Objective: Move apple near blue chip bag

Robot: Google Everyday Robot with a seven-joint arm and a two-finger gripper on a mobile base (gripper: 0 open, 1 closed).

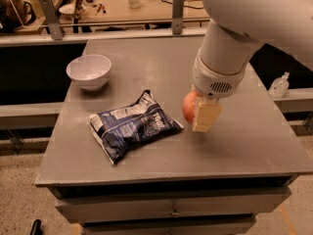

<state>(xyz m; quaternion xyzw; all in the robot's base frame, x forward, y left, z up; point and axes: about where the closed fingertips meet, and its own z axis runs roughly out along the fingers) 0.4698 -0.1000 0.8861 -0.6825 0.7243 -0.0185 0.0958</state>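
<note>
Jaws clamped on the apple (189,107), hanging from the white arm (230,58) over the middle-right of the table (254,141). Apple: round, orange-red, only the side toward the bag shows. One beige finger (206,116) covers its other side; the second finger is hidden. The apple is clear of the table. It's just beside the near corner of the blue chip bag (132,131), a crumpled dark blue pillow with white print, lying flat. White bowl (88,71) well apart, at the far corner.
</note>
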